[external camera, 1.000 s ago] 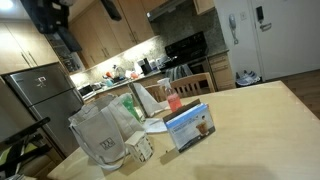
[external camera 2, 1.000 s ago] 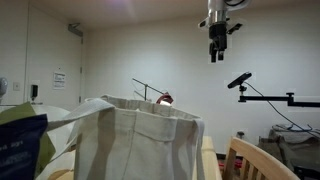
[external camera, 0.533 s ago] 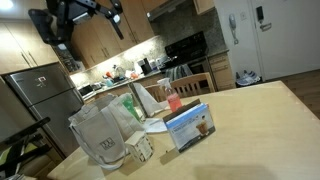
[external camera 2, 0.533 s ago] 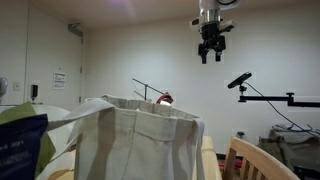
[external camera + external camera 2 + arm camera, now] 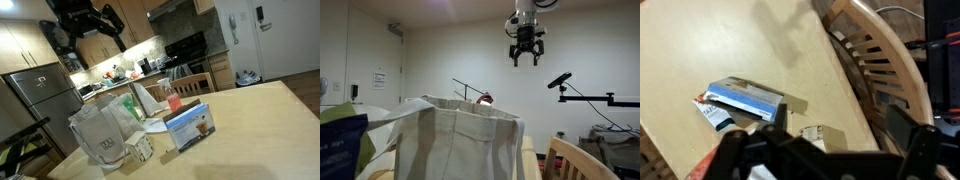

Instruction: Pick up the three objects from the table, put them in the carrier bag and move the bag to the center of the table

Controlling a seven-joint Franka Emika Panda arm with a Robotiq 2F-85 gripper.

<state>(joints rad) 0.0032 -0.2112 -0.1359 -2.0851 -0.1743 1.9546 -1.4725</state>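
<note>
My gripper hangs high above the table, open and empty, far from every object. The whitish carrier bag stands upright with its mouth open near the table's edge. Beside it the light-blue carton stands on its edge. The small pale boxy item lies at the bag's foot. In the wrist view the red-and-white packet lies against the carton, and my gripper frames the pale item from far above.
A pink-red bottle stands behind the carton, with a white bag-like thing next to it. A wooden chair stands at the table's side. A fridge and kitchen counters lie behind.
The gripper has swung sideways and turned about its axis, so both spread fingers now show in both exterior views. Nothing on the table has moved.
</note>
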